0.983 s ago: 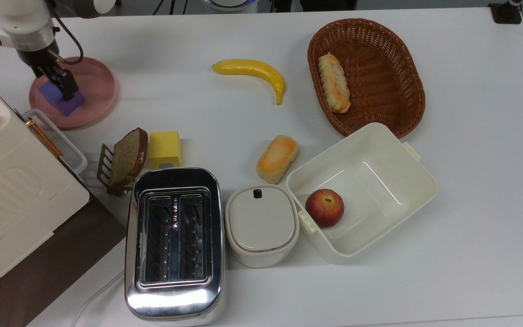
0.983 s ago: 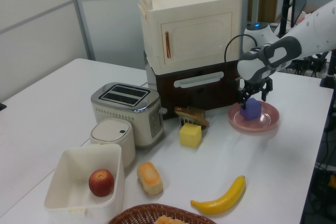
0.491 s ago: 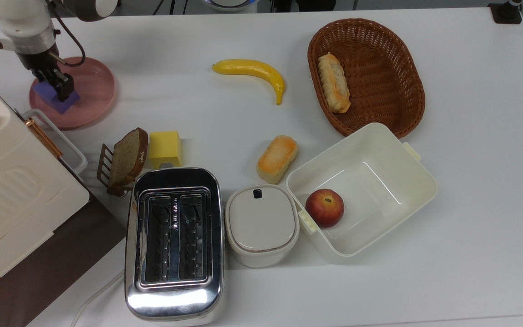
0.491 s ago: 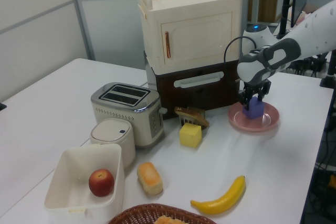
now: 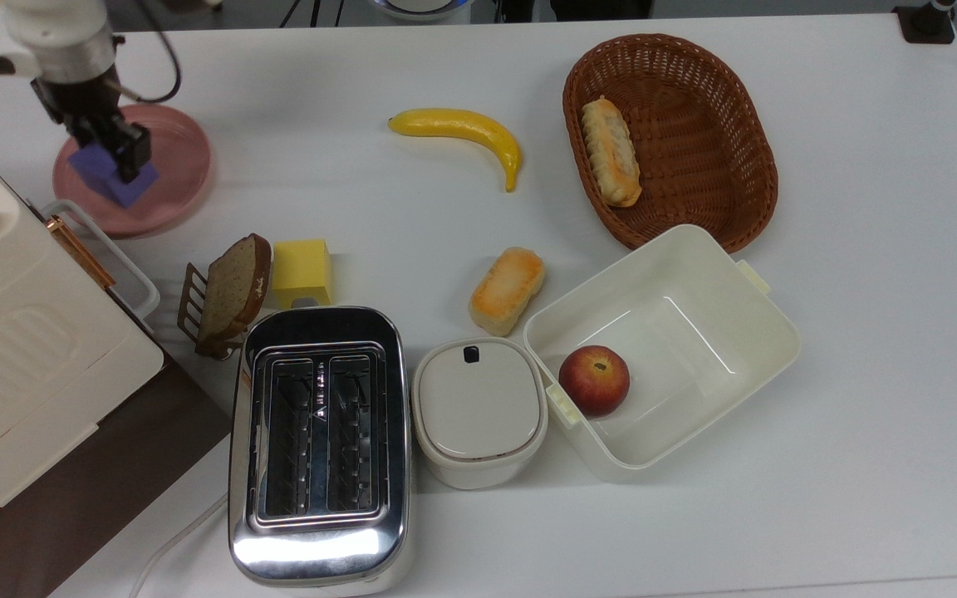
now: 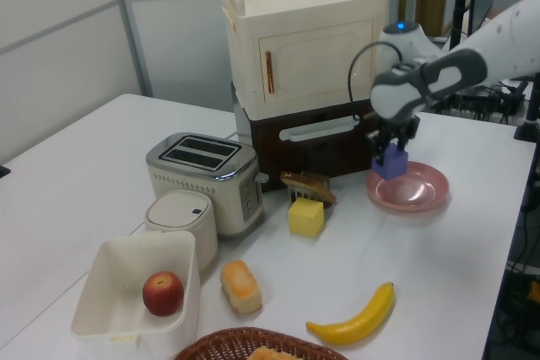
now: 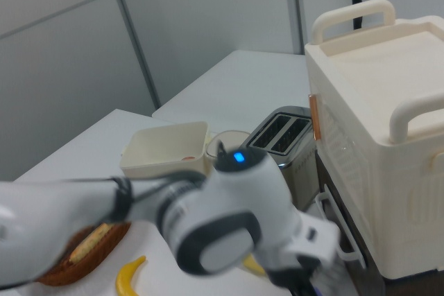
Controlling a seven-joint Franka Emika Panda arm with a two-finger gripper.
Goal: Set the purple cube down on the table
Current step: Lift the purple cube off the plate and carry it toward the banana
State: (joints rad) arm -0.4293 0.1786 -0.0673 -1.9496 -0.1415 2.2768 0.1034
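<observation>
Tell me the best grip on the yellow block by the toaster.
Come from above and pinch two opposite flat side faces of the yellow block. It sits flat with its top clear. Likely use the pair facing the toaster and open table; the bread slice crowds another face.

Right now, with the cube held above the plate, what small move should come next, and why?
Probably a sideways carry toward the bread slice. The gripper is shut on the cube, which the left view shows lifted off the plate; bare table lies just past the rim.
</observation>
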